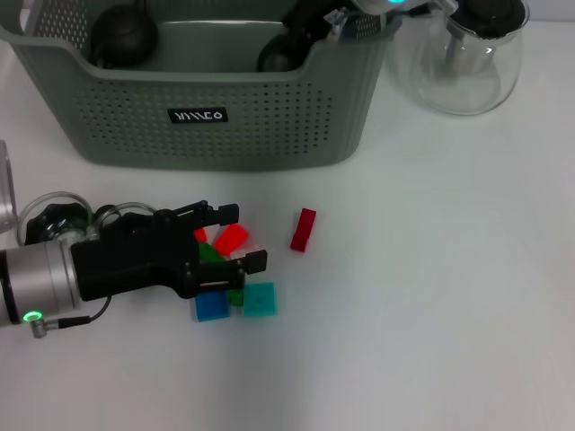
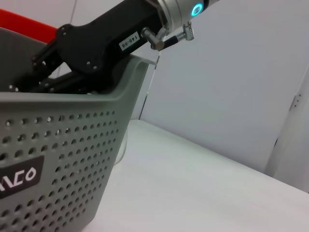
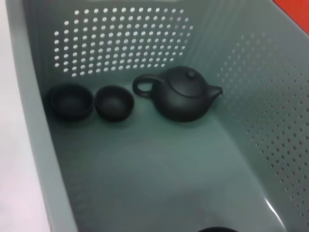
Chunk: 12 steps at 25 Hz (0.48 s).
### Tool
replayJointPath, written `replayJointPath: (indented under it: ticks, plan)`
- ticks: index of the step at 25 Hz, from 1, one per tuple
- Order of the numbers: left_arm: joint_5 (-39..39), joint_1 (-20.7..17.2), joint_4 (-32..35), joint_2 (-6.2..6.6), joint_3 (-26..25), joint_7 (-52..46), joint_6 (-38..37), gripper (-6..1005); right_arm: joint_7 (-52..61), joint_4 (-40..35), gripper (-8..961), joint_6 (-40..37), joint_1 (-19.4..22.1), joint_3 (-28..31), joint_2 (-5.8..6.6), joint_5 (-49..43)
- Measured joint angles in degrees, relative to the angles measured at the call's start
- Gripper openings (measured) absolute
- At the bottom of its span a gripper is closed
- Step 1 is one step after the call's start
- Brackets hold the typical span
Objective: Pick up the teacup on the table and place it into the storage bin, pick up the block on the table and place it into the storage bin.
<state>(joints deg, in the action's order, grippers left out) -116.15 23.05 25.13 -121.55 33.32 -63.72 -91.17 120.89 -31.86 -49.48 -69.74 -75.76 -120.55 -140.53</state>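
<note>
Grey-green perforated plastic forms the storage bin [image 1: 225, 126], which stands at the far side of the white table [image 1: 431, 296] with its black label facing the robot. A clear glass teapot [image 1: 463, 54] with a black lid stands just beside the bin's right end.

Inside the bin, the right wrist view shows 2 dark teacups [image 3: 91, 102] side by side and a dark clay teapot [image 3: 181, 94] next to them, all resting on the bin floor.

The right hand [image 1: 310, 31] reaches over the bin's far right rim; its fingers are slightly parted.

The left hand [image 1: 235, 238] lies low over the table at the near left, its black fingers spread apart around a cluster of small blocks. An orange-red block [image 1: 230, 238] sits between the fingers, not visibly clamped. Blue [image 1: 212, 306], teal [image 1: 260, 300] and green pieces lie just beside it. A dark red block [image 1: 304, 230] lies apart to the right.
</note>
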Motion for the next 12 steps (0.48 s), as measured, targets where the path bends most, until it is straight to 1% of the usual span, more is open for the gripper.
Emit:
replayJointPath:
  ticks: [3,5,8,12]
  plan:
    - [0.0,-0.1,0.0,0.05,-0.1,0.0,-0.1,860,0.7,-2.4,292,-0.7,0.8,0.0,0.10,0.1]
    - [0.1,-0.2,0.0,0.14,-0.1,0.0,-0.4,859,1.3,-6.0,302,-1.8,2.2,0.0,0.13,0.1]
    - [0.2,-0.3,0.0,0.28,-0.1,0.0,-0.5,858,2.9,-15.4,493,-4.4,5.4,0.0,0.15,0.2]
    - [0.2,-0.3,0.0,0.37,-0.1,0.0,-0.5,857,5.6,-28.0,655,-8.1,9.6,0.0,0.21,0.3]
